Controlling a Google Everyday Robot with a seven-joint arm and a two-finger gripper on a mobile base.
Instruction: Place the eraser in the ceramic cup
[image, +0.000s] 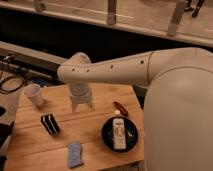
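Camera view, single frame. The arm (115, 67) comes in from 3 o'clock; its bulky white shell fills the right side and hides the table's right edge. The gripper (81, 104) hangs over the wooden table (95, 125) near its middle back, pointing down. It is partly open, and nothing shows in its grasp.

The eraser (50, 124), a dark block with pale stripes, lies on the table at 8 o'clock from the gripper, apart from it. The white cup (34, 94) stands upright at 10 o'clock from the gripper, near the table's left back corner; its inside is hard to make out.

A blue-grey pad (75, 153) lies at 6 o'clock, near the front edge. A black plate (107, 136) sits at 4 o'clock with a pale oblong item (119, 133) on it, type unclear. A small red thing (120, 108) lies just behind the plate. Cables (11, 82) at far left are cut off by the frame.
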